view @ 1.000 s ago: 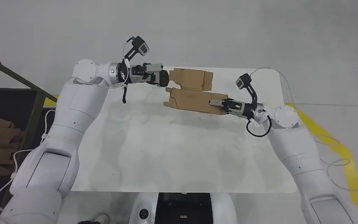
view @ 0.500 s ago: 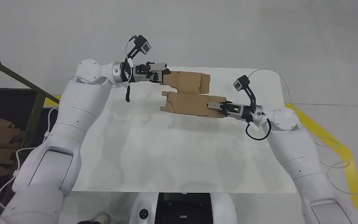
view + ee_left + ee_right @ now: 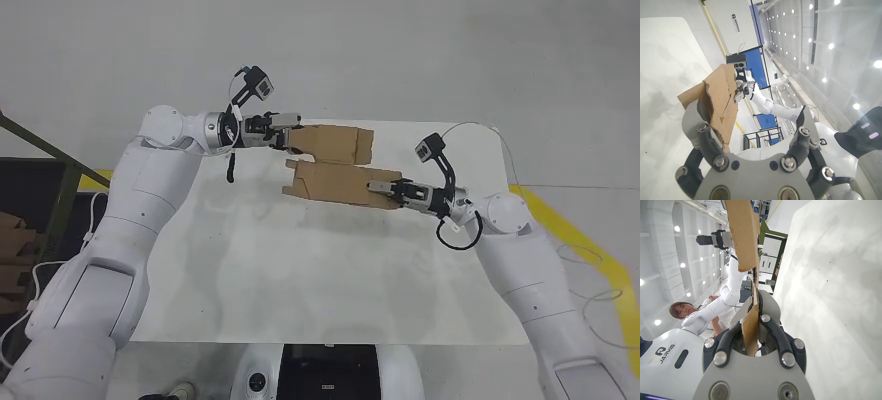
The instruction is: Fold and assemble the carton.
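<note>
Carton [image 3: 330,182]: brown corrugated cardboard blank, partly folded into two long panels. It appears lifted off the white table [image 3: 300,280], near the table's 12 o'clock edge.
Left gripper [image 3: 292,133]: sits at the carton's 10 o'clock end. Its two fingers are spread wide, and the ragged cardboard edge lies against one finger [image 3: 696,117] without being pinched.
Right gripper [image 3: 378,187]: sits at the carton's 4 o'clock end. Its fingers are pressed together on a panel edge, pinching the carton.
Handling: probably light, fairly stiff across each panel and quick to bend along its creases. The edges look torn, so rough pulling could rip them. Pinched at one end only, the blank may sag or swing.
Where to hold: likely best on a flat panel close to a crease and away from the ragged edge, with the grippers at opposite ends.
</note>
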Controlling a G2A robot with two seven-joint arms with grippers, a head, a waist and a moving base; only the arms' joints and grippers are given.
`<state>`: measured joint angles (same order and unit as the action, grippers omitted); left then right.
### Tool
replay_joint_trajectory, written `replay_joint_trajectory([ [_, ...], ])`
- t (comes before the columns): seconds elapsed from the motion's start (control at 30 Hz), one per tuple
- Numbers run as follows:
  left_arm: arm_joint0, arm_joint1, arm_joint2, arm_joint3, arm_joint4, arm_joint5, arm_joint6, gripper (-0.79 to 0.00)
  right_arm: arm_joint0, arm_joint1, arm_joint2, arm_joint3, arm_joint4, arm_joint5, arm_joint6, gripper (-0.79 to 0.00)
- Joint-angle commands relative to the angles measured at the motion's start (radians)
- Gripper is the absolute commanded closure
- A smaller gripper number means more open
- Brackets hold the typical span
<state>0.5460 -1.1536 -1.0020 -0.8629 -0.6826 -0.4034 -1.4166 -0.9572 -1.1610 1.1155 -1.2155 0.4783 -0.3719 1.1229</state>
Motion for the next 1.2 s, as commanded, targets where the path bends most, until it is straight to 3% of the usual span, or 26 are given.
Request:
replay_joint_trajectory([
  [0.0, -0.001, -0.001, 0.0, 0.004, 0.001, 0.002, -0.002, -0.785, 0.002, -0.001, 0.0, 0.004, 0.003, 0.0, -0.006, 0.0],
  [0.07, -0.003, -0.002, 0.002, 0.011, 0.004, 0.005, -0.005, -0.785, 0.005, -0.002, -0.002, 0.007, 0.007, 0.001, -0.008, 0.0],
  [0.2, -0.012, -0.007, 0.011, 0.028, 0.014, 0.006, -0.006, -0.345, 0.009, -0.004, -0.005, 0.014, 0.011, 0.0, -0.011, 0.0],
  [0.37, -0.028, -0.016, 0.027, 0.054, 0.036, 0.002, -0.002, -0.179, 0.014, -0.006, -0.009, 0.027, 0.015, -0.004, -0.015, 0.0],
  [0.47, -0.036, -0.02, 0.033, 0.071, 0.041, 0.001, -0.001, -0.129, 0.016, -0.007, -0.009, 0.031, 0.015, -0.006, -0.014, 0.0],
  [1.0, -0.068, -0.042, 0.056, 0.146, 0.08, 0.002, 0.028, -0.179, 0.018, -0.006, -0.004, 0.029, 0.005, -0.023, -0.005, 0.0],
  [1.17, -0.075, -0.049, 0.066, 0.157, 0.1, 0.004, 0.046, -0.099, 0.017, -0.005, 0.0, 0.027, 0.006, -0.023, -0.006, 0.0],
])
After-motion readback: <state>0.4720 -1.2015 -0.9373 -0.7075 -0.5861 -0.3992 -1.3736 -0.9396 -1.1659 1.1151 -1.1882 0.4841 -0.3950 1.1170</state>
